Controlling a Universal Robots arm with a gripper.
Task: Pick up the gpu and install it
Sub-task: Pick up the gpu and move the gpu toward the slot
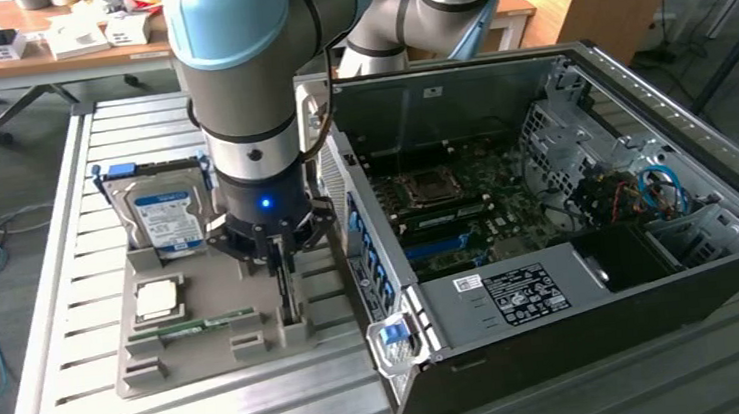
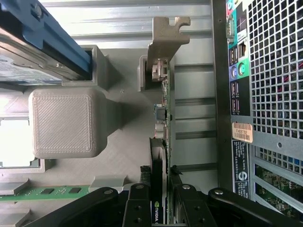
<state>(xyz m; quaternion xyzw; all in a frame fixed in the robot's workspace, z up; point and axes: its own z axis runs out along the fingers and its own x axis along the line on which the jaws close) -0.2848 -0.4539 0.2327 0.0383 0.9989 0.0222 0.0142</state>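
gpu stands on edge in its slot of the grey holder, bracket at one end, just beside the open PC case on the counter. Gripper is down over it, fingers narrowed onto both faces of the card. Looks grasped but not lifted. Install not started.

Matt grey plastic tray, finely ridged all over. The thin dark gpu card wears a dull, smooth silver metal bracket.
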